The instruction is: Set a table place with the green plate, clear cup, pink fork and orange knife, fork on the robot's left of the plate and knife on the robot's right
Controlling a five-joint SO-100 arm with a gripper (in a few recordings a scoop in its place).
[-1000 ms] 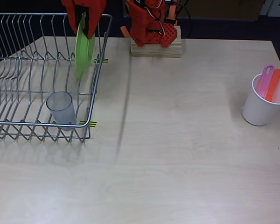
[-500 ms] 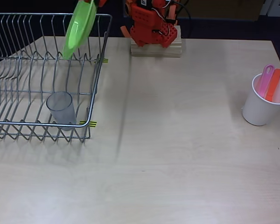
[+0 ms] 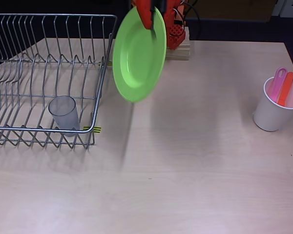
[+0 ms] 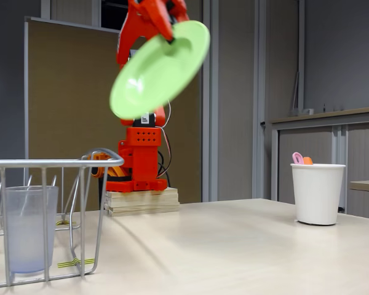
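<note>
The gripper (image 3: 153, 19) is closed on the upper rim of the green plate (image 3: 139, 56), its fingers (image 4: 167, 35) pinching the edge at the top. The plate hangs below the fingers, tilted, well above the table (image 3: 195, 161); in the overhead view its well faces the camera, and in the fixed view (image 4: 158, 69) it slants down to the left of the grip point.

In the overhead view, the wire dish rack (image 3: 44, 73) sits to the left of the fingers, and the plate's lower edge lies just beside the rack's right rail, over the table. The clear cup (image 3: 64, 112) stands upright inside the rack, at its front right corner, well below and left of the fingers; the fixed view shows it (image 4: 26, 228) behind the rack's wires.

The white paper cup (image 3: 277, 109) stands far to the right of the fingers, on the table. The pink fork (image 3: 277, 82) and the orange knife (image 3: 285, 87) stand in it side by side, handles up, the fork on the left.

The arm's base (image 4: 138, 163) rests on a wooden block (image 4: 141, 201) at the table's far edge, below the fingers.
</note>
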